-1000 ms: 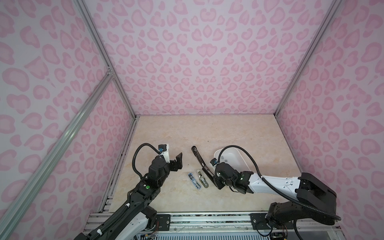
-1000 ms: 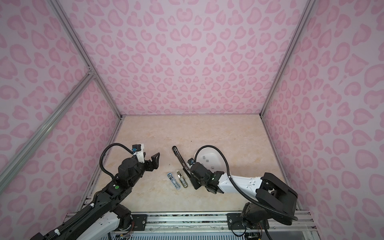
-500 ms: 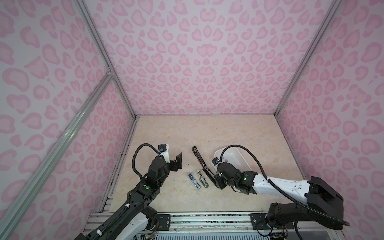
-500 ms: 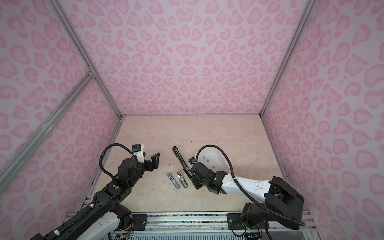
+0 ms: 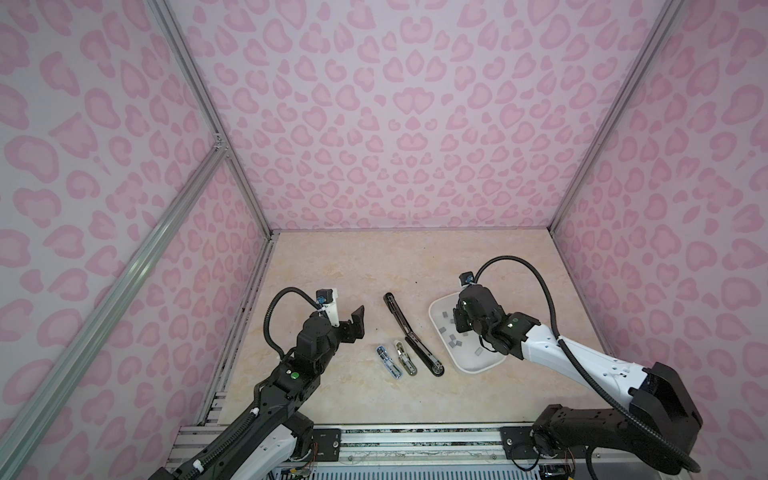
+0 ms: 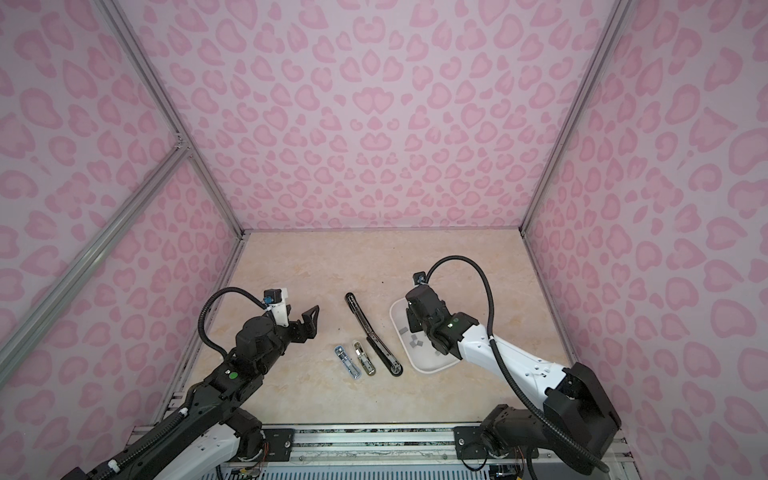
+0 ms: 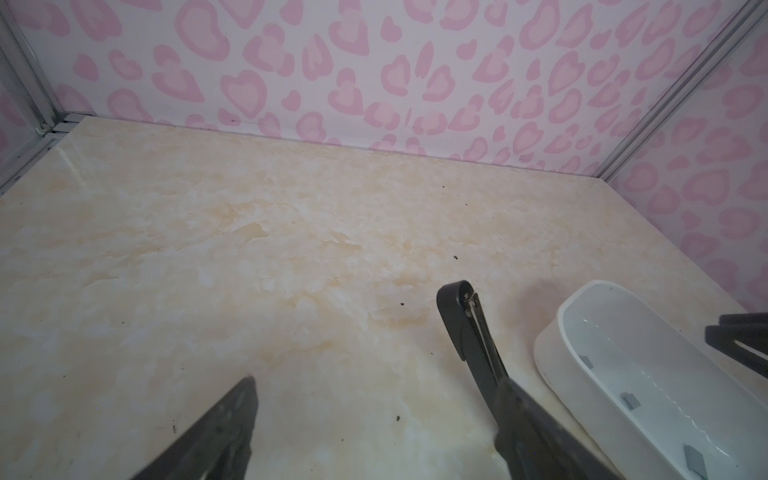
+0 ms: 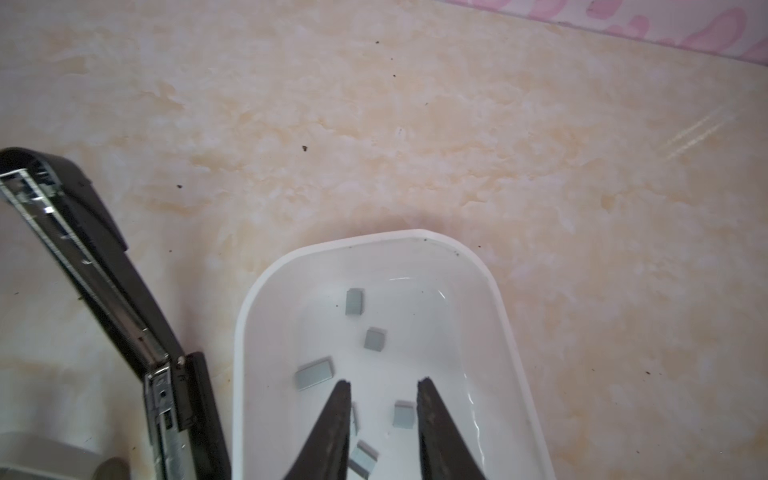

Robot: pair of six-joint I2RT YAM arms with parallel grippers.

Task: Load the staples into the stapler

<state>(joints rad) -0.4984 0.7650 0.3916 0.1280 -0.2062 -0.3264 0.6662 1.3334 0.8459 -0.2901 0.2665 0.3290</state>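
Right gripper [image 8: 383, 381] hung over the staples [image 8: 403, 414]
Its jaws stood part-open and empty; two or three blocks lay between them, in the tray [image 8: 241, 332].

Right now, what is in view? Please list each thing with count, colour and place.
table: one, beige, under everything
walls: three, pink hearts, around table
black stapler: one, opened flat, table centre
silver stapler: one, small, left of black stapler
gold stapler: one, small, between those two
tray: one, white, right of black stapler
staples: at least six, grey, in tray
left hand: one, black, open, above table
right hand: one, black, open, above tray
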